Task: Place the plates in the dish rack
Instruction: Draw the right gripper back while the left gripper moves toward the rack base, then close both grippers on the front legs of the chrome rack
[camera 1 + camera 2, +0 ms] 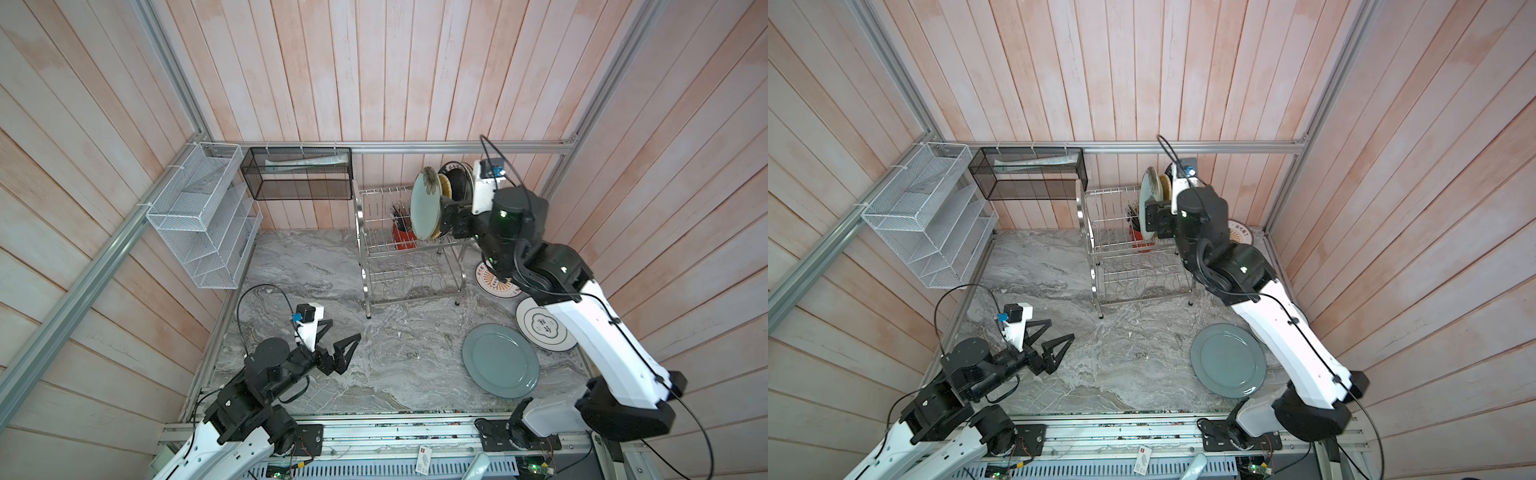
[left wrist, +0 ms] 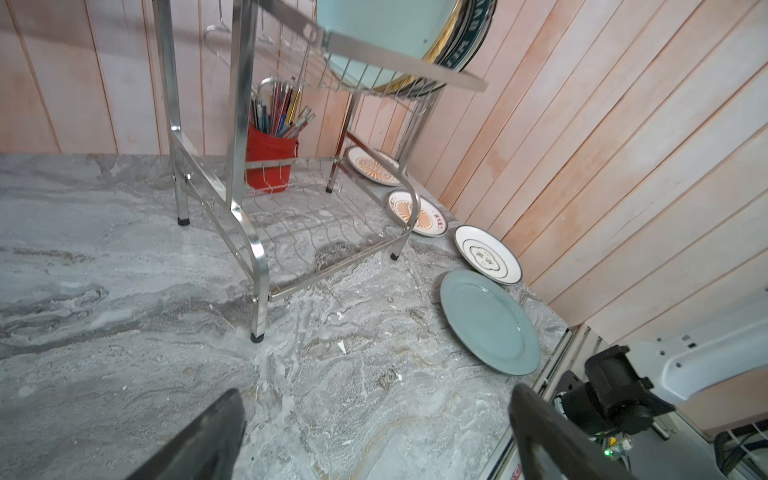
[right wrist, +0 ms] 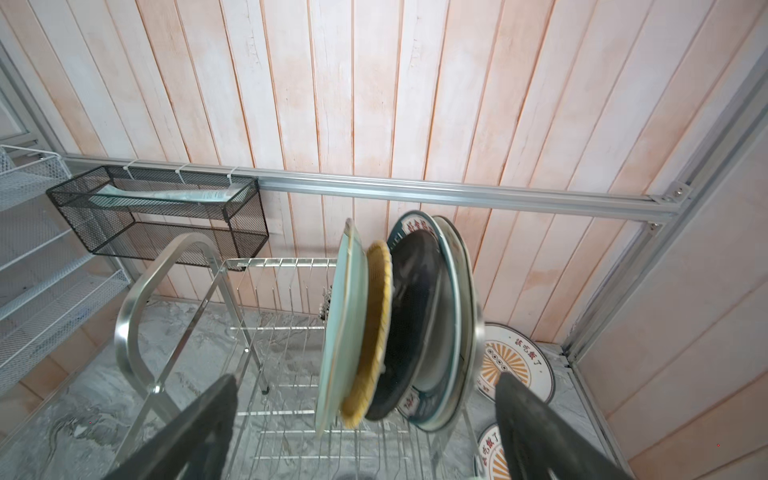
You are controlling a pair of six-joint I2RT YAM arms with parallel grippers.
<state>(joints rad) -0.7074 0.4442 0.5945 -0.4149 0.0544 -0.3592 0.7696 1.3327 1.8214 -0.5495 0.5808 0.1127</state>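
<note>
The steel dish rack (image 1: 374, 266) (image 3: 166, 291) stands at the back of the table. On its upper tier several plates stand on edge: mint flowered (image 3: 343, 332), yellow woven (image 3: 374, 332), black (image 3: 411, 316) and green-rimmed white (image 3: 453, 316). My right gripper (image 1: 442, 218) (image 3: 368, 390) is open just in front of them, its jaws wide either side of the stack and holding nothing. Flat on the table lie a grey-blue plate (image 1: 500, 360) (image 2: 490, 322), a dark-emblem plate (image 2: 488, 254) and two orange-sunburst plates (image 2: 417, 214) (image 2: 372, 165). My left gripper (image 1: 344, 329) (image 2: 376, 395) hangs open and empty at the front left.
A red utensil cup (image 2: 270, 162) sits at the rack's back. A white mesh organiser (image 1: 203, 216) and a black mesh basket (image 1: 297, 174) hang on the walls at the back left. The rack's lower tier (image 2: 316, 232) holds no plates.
</note>
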